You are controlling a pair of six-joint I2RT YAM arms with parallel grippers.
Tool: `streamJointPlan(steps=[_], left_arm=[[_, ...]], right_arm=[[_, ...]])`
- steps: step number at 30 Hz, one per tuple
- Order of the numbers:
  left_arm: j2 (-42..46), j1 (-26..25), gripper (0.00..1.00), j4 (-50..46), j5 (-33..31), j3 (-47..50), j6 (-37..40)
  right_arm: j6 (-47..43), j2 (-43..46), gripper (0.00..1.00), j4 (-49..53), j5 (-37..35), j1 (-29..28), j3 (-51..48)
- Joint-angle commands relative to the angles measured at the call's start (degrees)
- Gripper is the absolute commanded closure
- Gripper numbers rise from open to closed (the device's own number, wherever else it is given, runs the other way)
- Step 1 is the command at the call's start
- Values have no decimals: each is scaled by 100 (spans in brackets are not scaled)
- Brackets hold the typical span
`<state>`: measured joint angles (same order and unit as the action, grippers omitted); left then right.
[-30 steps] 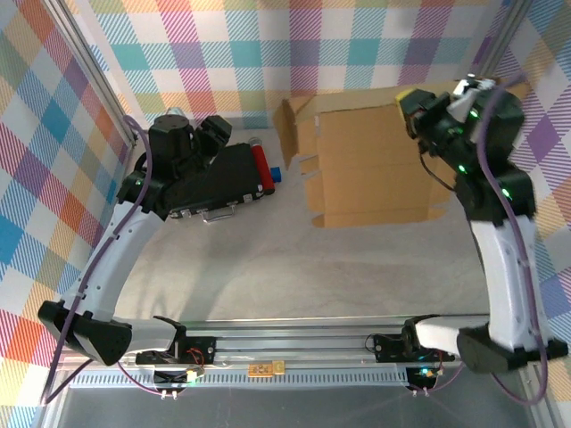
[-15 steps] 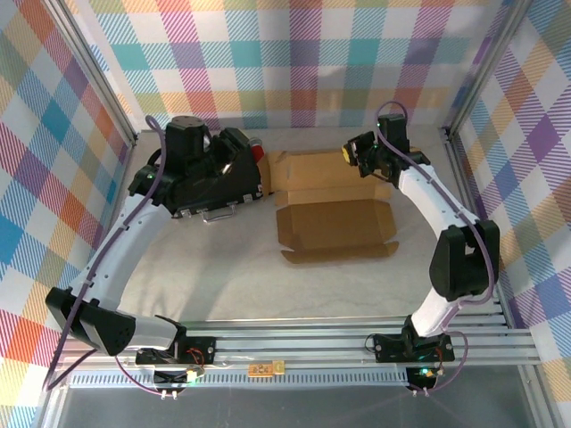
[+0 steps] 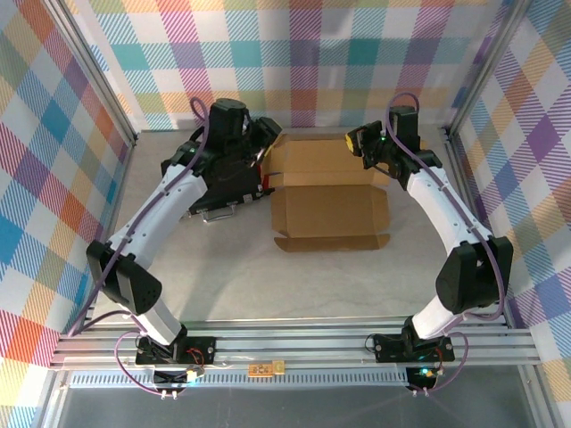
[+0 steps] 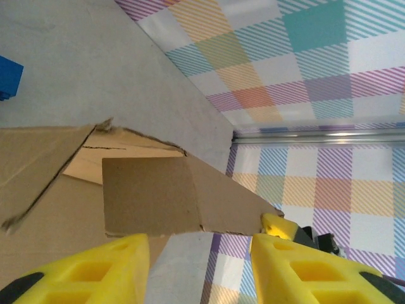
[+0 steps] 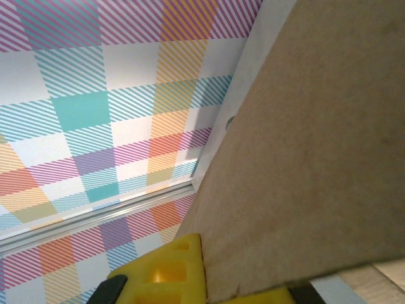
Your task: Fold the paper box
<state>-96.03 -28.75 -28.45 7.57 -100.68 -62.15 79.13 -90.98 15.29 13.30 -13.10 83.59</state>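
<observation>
Your left gripper (image 4: 199, 240) has its yellow fingers (image 4: 107, 266) spread apart, nothing held, lined up on the edge of a side flap (image 4: 152, 196) at the far left of the paper box (image 3: 330, 209); I'd say it's set to pinch or push that flap. Your right gripper (image 3: 357, 143) is clamped on the far right corner of the cardboard, probably anchoring the sheet against sliding. The box lies mid-table, mostly unfolded. The black case (image 3: 227, 183) sits just left of it, crowding your left arm.

You've got a pale grey table (image 3: 223, 267) carrying the unfolded paper box (image 3: 330, 209), a black case (image 3: 234, 185) beside it, and seemingly a small blue block (image 4: 7, 77).
</observation>
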Motion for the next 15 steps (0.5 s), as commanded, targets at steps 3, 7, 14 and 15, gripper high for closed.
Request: streamJointPlan(steps=[3,7,14,15], left_arm=[[-161,-85,55,-29,101,-221,126],[-388,-108,55,41,205,-350,210],[-925,-302,52,-94,437,-909,348],[-964,-315,57,-100,442,-941,358]], right_arm=[[110,199,100,26,198,-17,173],[179,213,100,-4,265,-21,141],[267,286,100,-67,331,-34,-54],[271,306,100,-79,323,-28,-74]])
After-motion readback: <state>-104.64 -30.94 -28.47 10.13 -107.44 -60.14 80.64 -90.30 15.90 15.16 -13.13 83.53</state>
